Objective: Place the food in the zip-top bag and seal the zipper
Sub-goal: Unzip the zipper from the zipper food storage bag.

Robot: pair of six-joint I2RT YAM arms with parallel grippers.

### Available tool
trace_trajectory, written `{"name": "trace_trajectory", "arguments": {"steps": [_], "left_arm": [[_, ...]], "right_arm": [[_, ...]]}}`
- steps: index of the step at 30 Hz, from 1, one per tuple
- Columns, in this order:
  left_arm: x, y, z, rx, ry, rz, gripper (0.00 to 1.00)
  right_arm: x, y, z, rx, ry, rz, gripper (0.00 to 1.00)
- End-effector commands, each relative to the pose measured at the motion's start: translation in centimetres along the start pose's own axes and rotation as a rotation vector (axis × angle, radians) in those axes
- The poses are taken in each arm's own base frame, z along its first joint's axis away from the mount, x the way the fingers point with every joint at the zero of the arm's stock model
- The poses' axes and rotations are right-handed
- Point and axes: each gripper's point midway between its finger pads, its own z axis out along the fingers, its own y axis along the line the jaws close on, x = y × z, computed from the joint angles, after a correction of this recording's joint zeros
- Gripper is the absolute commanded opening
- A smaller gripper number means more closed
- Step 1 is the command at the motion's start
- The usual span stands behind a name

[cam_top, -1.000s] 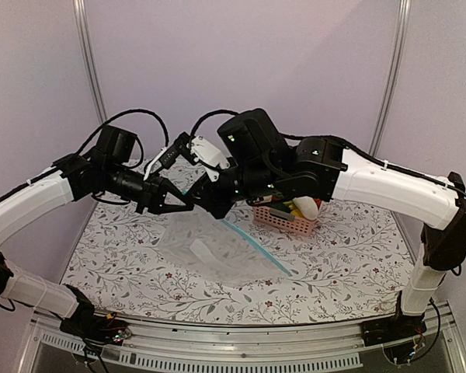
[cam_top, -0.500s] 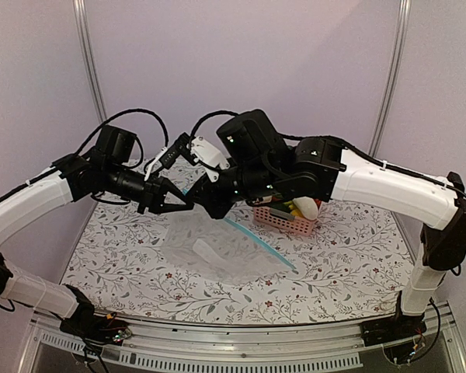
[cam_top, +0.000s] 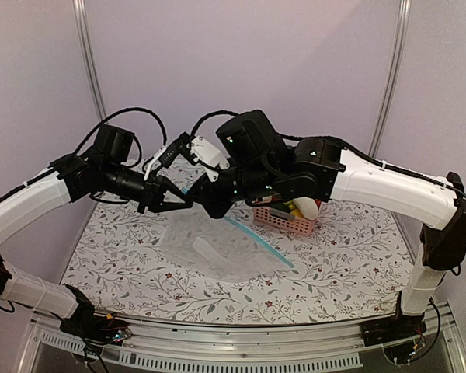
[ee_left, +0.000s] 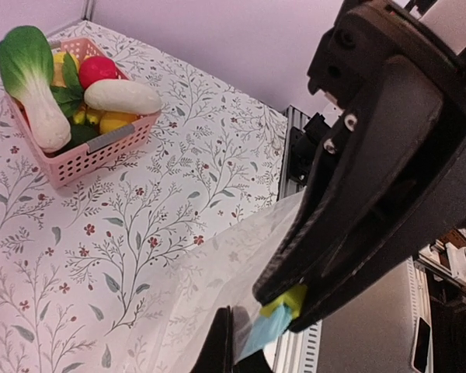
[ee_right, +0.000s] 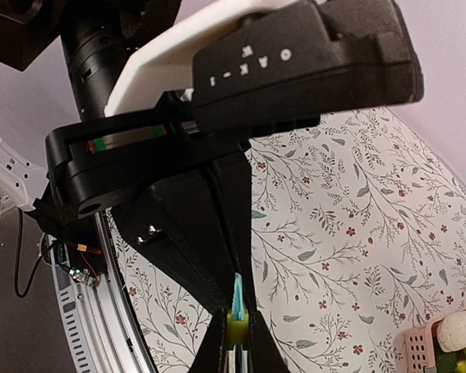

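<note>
Currently left gripper [cam_top: 184,204] and right gripper [ee_right: 234,346] both pinch zipper [cam_top: 260,242]; zip-top bag [cam_top: 216,250] hangs beneath them. Part lips slowly, grips firm.

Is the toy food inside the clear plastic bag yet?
No, out. The green-leafed bok choy and red fruit sit in the pink slatted basket; the clear bag is apart.

Top cam: R arm [cam_top: 373,183] covers most of the basket [cam_top: 289,222]; food [cam_top: 305,207] in it too small to sort. Zipper [cam_top: 258,243] upper end lost under that arm. L wrist cam: bag [ee_left: 213,276] and L fingers [ee_left: 220,346] cut off at btm edge.
</note>
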Motion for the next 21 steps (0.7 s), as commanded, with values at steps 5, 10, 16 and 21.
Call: {"name": "trace_trajectory", "arguments": {"steps": [5, 10, 16, 21], "left_arm": [[-0.6, 1.2, -0.9, -0.068, -0.036, 0.006, 0.0], [-0.7, 1.5, -1.1, -0.073, -0.042, 0.004, 0.0], [-0.8, 2.0, -1.4, -0.095, -0.052, -0.019, 0.0], [-0.9, 2.6, -1.7, -0.114, -0.058, -0.029, 0.0]], "right_arm": [[0.7, -0.3, -0.3, 0.023, 0.023, 0.008, 0.01], [1.1, -0.7, -0.5, 0.04, 0.029, 0.011, 0.01], [1.5, -1.0, -0.8, 0.055, 0.033, 0.013, 0.01], [1.8, -1.3, -1.0, 0.067, 0.037, 0.016, 0.0]]}}
